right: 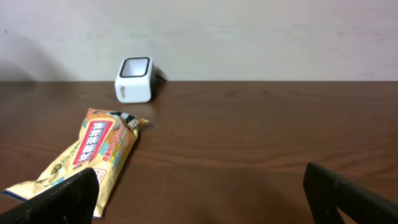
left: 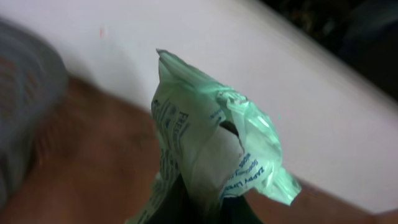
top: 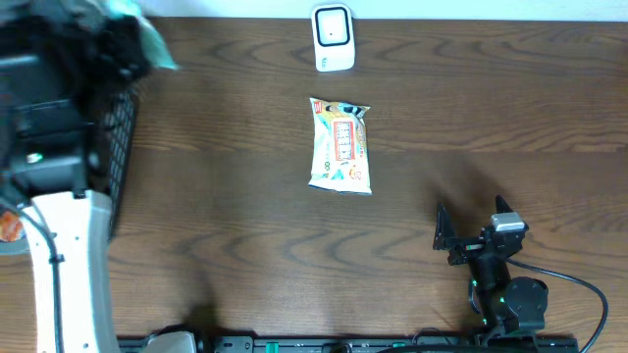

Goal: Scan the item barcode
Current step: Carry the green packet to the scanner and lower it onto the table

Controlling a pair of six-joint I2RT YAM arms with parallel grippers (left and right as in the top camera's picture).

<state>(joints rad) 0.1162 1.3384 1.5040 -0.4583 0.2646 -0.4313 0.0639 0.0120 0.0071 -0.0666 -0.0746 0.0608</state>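
Carry step: left gripper [left: 202, 208] clamps green packet [left: 199, 124] — should reach barcode scanner [top: 333, 37] with printed code facing its window; right gripper [top: 473, 224] empty, jaws wide apart.

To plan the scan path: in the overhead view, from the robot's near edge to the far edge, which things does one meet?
Right end effector → snack pack → scanner. Green bag left out: level with scanner.
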